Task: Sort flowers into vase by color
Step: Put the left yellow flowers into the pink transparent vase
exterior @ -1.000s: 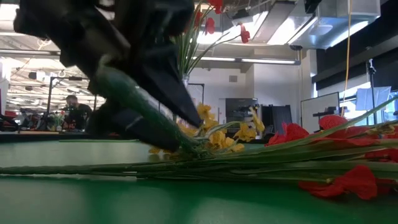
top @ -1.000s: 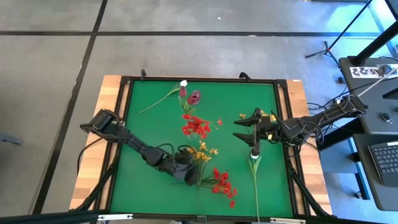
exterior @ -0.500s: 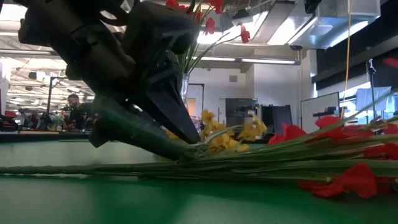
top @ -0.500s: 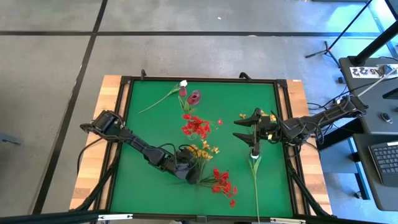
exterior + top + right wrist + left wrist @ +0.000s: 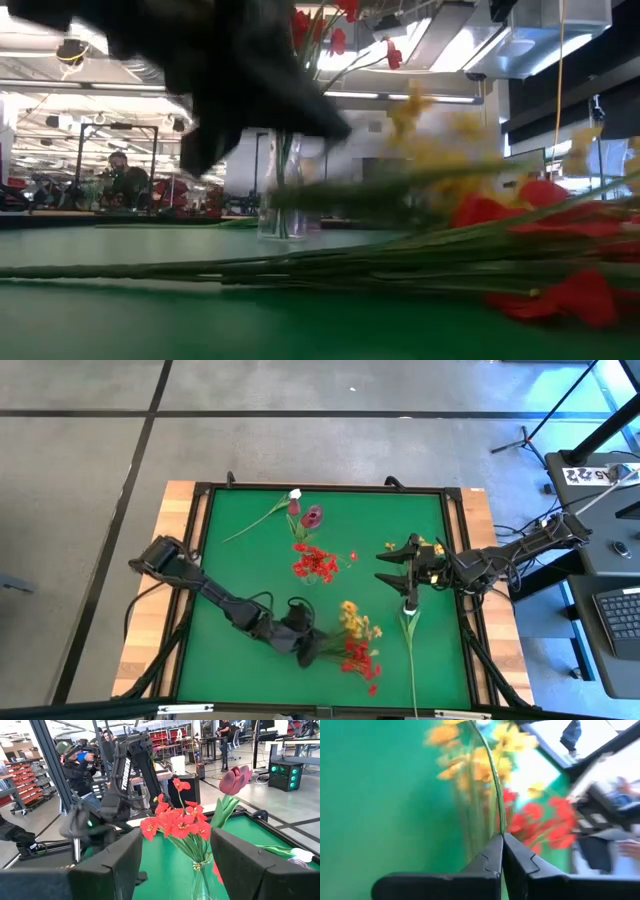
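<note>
Yellow spray: the yellow-orange spray (image 5: 355,622) is off the mat, its thin stem pinched in the left gripper (image 5: 312,645); its blooms point away from the fingers toward the table's right side, and it hangs just over the loose red spray (image 5: 357,658) lying near the front edge
Long axis: in the left wrist view the stem (image 5: 492,775) runs straight out from the closed fingertips (image 5: 495,851), so the spray carries roughly level, not upright
Left gripper: clamped tight on the stem, no gap between the fingers, low over the front middle of the green mat (image 5: 240,560)
Vase: the glass vase (image 5: 202,880) stands mid-table, already holding red sprays (image 5: 316,563) and a dark red-pink bud (image 5: 235,779); seen from above, it lies toward the table's back from the held spray
Deciding relation: judged from this, the left arm is the one to deliver, and the stem end must swing down and the blooms up before it can enter the mouth
Right gripper: right gripper (image 5: 396,569) waits at the right of the mat, fingers spread wide, holding nothing, facing the vase
Other flowers: a white bud (image 5: 295,493) on its stem at the back; another long stem (image 5: 410,650) lying by the right front
</note>
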Controlling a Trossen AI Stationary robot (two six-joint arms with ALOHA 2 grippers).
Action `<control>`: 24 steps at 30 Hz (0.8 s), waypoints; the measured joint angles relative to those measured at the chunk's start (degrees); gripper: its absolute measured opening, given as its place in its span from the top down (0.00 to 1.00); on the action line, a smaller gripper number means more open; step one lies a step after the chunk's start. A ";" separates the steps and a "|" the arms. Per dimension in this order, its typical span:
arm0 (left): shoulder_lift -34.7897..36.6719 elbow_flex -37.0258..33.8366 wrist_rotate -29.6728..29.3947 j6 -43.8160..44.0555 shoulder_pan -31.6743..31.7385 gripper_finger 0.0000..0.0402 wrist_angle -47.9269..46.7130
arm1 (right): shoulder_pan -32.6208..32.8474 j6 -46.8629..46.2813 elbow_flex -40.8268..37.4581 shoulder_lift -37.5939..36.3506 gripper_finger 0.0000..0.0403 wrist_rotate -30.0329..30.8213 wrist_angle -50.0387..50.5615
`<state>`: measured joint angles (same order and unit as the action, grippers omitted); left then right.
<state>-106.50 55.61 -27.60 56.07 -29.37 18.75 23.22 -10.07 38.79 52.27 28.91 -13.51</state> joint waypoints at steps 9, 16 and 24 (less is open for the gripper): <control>8.51 5.74 -3.42 -12.96 -5.53 1.00 -0.85 | 0.02 0.01 0.07 -0.23 0.42 -0.01 -0.38; 18.00 11.96 -12.39 -26.26 -10.61 1.00 -7.53 | 0.04 -0.10 0.07 -3.93 0.42 -1.74 -3.15; 23.42 22.10 -26.00 -50.35 -15.89 1.00 -7.45 | 0.02 -0.15 0.09 -6.82 0.42 -13.41 -14.78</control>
<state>-83.08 77.71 -53.60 5.72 -45.25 11.30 23.24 -10.22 38.87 45.45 15.49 -28.29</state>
